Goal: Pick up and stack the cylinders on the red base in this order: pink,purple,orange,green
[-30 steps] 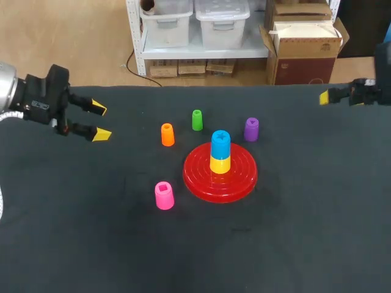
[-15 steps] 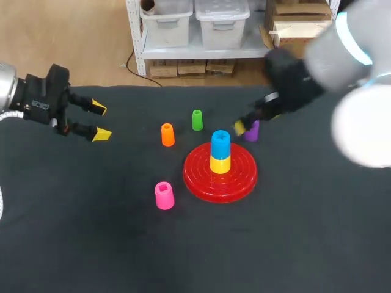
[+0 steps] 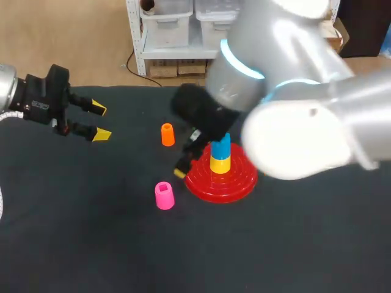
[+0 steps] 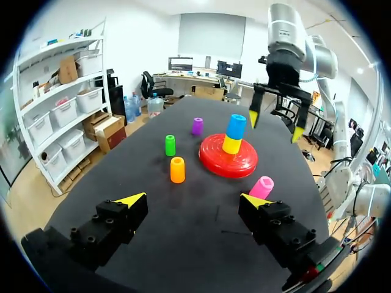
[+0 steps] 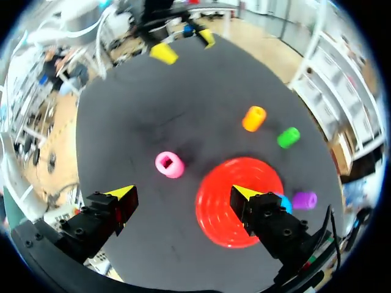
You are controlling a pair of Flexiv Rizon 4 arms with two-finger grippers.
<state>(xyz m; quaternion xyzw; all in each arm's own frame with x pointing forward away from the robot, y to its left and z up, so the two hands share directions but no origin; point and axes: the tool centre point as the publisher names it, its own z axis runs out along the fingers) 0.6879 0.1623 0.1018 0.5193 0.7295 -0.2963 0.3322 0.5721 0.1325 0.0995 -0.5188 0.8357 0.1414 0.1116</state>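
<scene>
- A black tabletop (image 3: pixel 293 244) carries all the things, which are set apart from each other except for the two cylinders stacked on the base.
- A round red plastic base with raised rings (image 3: pixel 235 183) is lying near the middle. A yellow cylinder (image 4: pixel 231 144) is standing upright on its centre, and a blue cylinder (image 4: pixel 236 125) is stacked on top of it.
- The small pink plastic cylinder (image 3: pixel 164 195), first in the order, is standing upright on the tabletop near the base, on the left arm's side. It is not yet lifted.
- The small orange cylinder (image 3: pixel 167 134), green cylinder (image 4: pixel 170 145) and purple cylinder (image 4: pixel 197 126) are standing on the far side of the base. In the head view the last two are hidden by the right arm.
- The right gripper (image 5: pixel 181 192) is held above the tabletop, pointing down, with its fingers spread and nothing between them. One finger is seen over the rim of the base, and the pink cylinder is seen ahead of the fingers. This is judged to be an approach toward the pink cylinder.
- The left gripper (image 3: pixel 99 121) is held wide apart and empty near the tabletop's left side, well apart from everything, probably to leave the way free for the other arm.
- For the next move the right gripper should be centred over the pink cylinder before it is lowered. The stack on the base is close and could be knocked.
</scene>
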